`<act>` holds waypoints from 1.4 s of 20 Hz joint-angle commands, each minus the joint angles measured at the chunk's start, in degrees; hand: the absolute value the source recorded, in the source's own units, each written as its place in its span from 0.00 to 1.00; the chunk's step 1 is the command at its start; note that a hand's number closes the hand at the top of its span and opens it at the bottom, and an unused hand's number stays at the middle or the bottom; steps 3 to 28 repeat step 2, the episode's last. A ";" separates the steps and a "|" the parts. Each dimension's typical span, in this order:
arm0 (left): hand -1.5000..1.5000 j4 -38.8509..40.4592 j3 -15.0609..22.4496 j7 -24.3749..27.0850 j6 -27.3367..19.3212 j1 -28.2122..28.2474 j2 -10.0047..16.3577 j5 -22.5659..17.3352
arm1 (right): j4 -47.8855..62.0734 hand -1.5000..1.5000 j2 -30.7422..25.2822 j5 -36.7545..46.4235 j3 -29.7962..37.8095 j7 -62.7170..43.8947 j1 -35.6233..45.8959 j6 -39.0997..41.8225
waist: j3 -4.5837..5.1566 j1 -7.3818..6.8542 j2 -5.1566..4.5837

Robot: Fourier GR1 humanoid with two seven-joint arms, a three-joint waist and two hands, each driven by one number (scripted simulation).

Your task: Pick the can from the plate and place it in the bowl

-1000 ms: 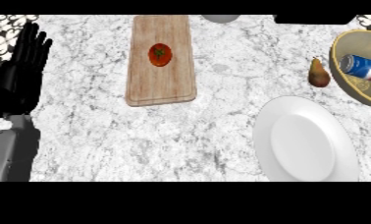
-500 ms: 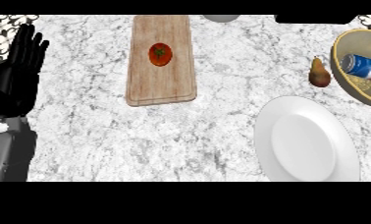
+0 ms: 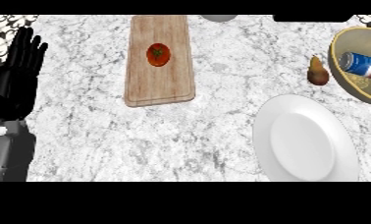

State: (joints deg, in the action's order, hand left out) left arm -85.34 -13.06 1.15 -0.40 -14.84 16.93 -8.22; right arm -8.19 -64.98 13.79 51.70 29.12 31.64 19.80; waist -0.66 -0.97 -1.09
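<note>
tomato (image 3: 158, 54) on wooden cutting board (image 3: 159, 83), brown pear (image 3: 317, 72) upright on marble counter (image 3: 145, 139)

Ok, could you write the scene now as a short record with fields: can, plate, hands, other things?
can: lying in the bowl, at the right edge
plate: white, nothing on it
left hand: open, fingers up, resting at the left edge
right hand: not in view
other: tomato on the cutting board; pear beside the bowl
</note>
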 commanded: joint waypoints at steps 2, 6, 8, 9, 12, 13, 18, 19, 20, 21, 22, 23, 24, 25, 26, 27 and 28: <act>0.50 -0.39 -1.04 -0.57 -0.37 -0.62 0.35 -0.72 | 0.99 0.00 -1.91 -1.83 1.95 4.29 -6.41 6.37 | -0.19 0.78 0.17; 0.50 -0.39 -1.04 -0.57 -0.37 -0.62 0.35 -0.72 | 0.99 0.00 -1.91 -1.83 1.95 4.29 -6.41 6.37 | -0.19 0.78 0.17; 0.50 -0.39 -1.04 -0.57 -0.37 -0.62 0.35 -0.72 | 0.99 0.00 -1.91 -1.83 1.95 4.29 -6.41 6.37 | -0.19 0.78 0.17; 0.50 -0.39 -1.04 -0.57 -0.37 -0.62 0.35 -0.72 | 0.99 0.00 -1.91 -1.83 1.95 4.29 -6.41 6.37 | -0.19 0.78 0.17; 0.50 -0.39 -1.04 -0.57 -0.37 -0.62 0.35 -0.72 | 0.99 0.00 -1.91 -1.83 1.95 4.29 -6.41 6.37 | -0.19 0.78 0.17; 0.50 -0.39 -1.04 -0.57 -0.37 -0.62 0.35 -0.72 | 0.99 0.00 -1.91 -1.83 1.95 4.29 -6.41 6.37 | -0.19 0.78 0.17; 0.50 -0.39 -1.04 -0.57 -0.37 -0.62 0.35 -0.72 | 0.99 0.00 -1.91 -1.83 1.95 4.29 -6.41 6.37 | -0.19 0.78 0.17; 0.50 -0.39 -1.04 -0.57 -0.37 -0.62 0.35 -0.72 | 0.99 0.00 -1.91 -1.83 1.95 4.29 -6.41 6.37 | -0.19 0.78 0.17; 0.50 -0.39 -1.04 -0.57 -0.37 -0.62 0.35 -0.72 | 0.99 0.00 -1.91 -1.83 1.95 4.29 -6.41 6.37 | -0.19 0.78 0.17; 0.50 -0.39 -1.04 -0.57 -0.37 -0.62 0.35 -0.72 | 0.99 0.00 -1.91 -1.83 1.95 4.29 -6.41 6.37 | -0.19 0.78 0.17; 0.50 -0.39 -1.04 -0.57 -0.37 -0.62 0.35 -0.72 | 0.99 0.00 -1.91 -1.83 1.95 4.29 -6.41 6.37 | -0.19 0.78 0.17; 0.50 -0.39 -1.04 -0.57 -0.37 -0.62 0.35 -0.72 | 0.99 0.00 -1.91 -1.83 1.95 4.29 -6.41 6.37 | -0.19 0.78 0.17; 0.50 -0.39 -1.04 -0.57 -0.37 -0.62 0.35 -0.72 | 0.99 0.00 -1.91 -1.83 1.95 4.29 -6.41 6.37 | -0.19 0.78 0.17; 0.50 -0.39 -1.04 -0.57 -0.37 -0.62 0.35 -0.72 | 0.99 0.00 -1.91 -1.83 1.95 4.29 -6.41 6.37 | -0.19 0.78 0.17; 0.50 -0.39 -1.04 -0.57 -0.37 -0.62 0.35 -0.72 | 0.99 0.00 -1.91 -1.83 1.95 4.29 -6.41 6.37 | -0.19 0.78 0.17; 0.50 -0.39 -1.04 -0.57 -0.37 -0.62 0.35 -0.72 | 0.99 0.00 -1.91 -1.83 1.95 4.29 -6.41 6.37 | -0.19 0.78 0.17; 0.50 -0.39 -1.04 -0.57 -0.37 -0.62 0.35 -0.72 | 0.99 0.00 -1.91 -1.83 1.95 4.29 -6.41 6.37 | -0.19 0.78 0.17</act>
